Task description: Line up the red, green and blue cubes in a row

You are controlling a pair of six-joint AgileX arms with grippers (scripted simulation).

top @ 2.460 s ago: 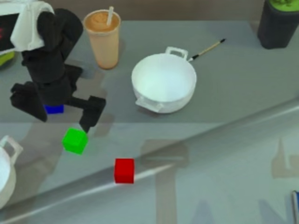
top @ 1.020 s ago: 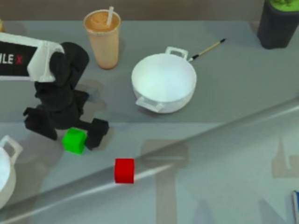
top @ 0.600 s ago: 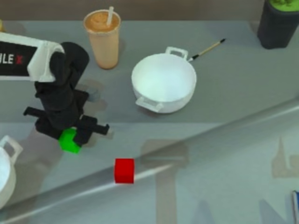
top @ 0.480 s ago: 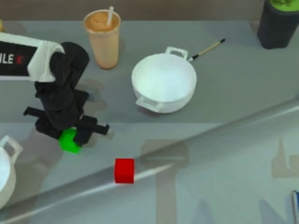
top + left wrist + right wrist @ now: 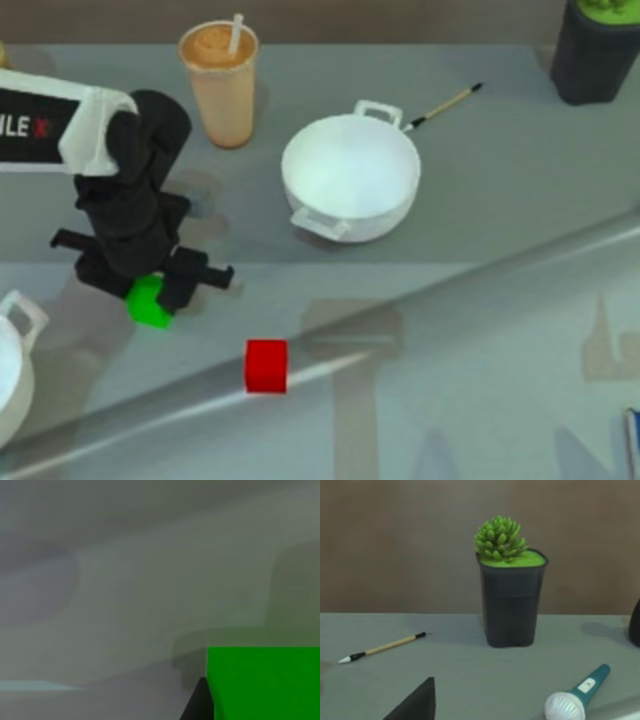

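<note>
since earlier, left gripper (image 5: 150, 290) fingers have closed on green cube (image 5: 148, 303); lift straight, keeping it square between them.

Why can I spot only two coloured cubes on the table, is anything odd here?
Nothing looks spilled or broken. The left gripper is closed around the green cube, the red cube sits apart nearer the middle, and no blue cube shows; the arm may be covering it.

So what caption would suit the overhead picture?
Left pincer closed on the green cube, red cube waiting nearby.
</note>
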